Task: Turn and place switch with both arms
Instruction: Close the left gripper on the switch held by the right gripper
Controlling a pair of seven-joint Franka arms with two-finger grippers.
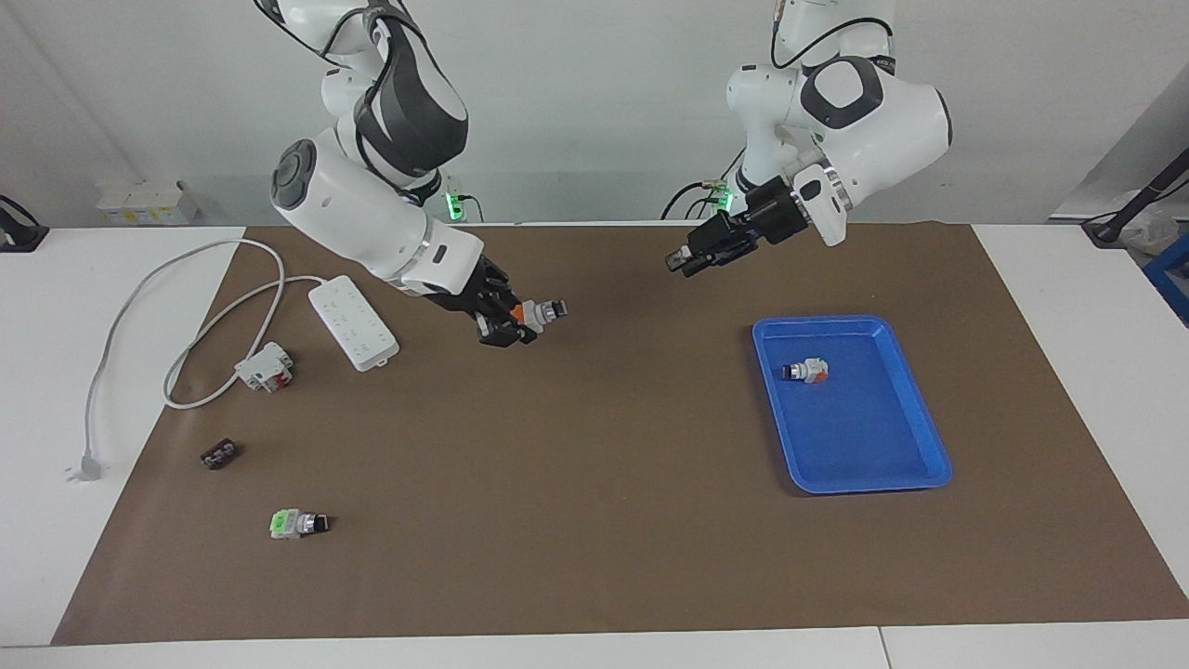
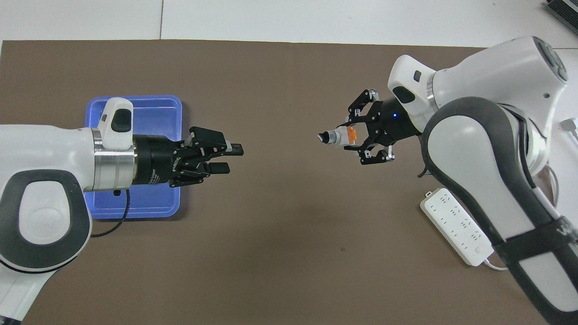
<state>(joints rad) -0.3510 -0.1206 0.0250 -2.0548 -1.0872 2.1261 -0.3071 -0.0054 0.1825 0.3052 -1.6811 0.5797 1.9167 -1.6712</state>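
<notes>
Two claws face each other above the brown mat: the right claw (image 2: 350, 135) clamps the switch (image 2: 336, 136) by its orange end, the empty left claw (image 2: 228, 158) has fingers apart.

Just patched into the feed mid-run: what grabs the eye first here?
The two arms, raised and facing each other over the middle of the brown mat. The right gripper holds the switch, black knob pointing at the left gripper, a gap between them. Next, the blue tray at the left arm's end, holding another switch.
</notes>
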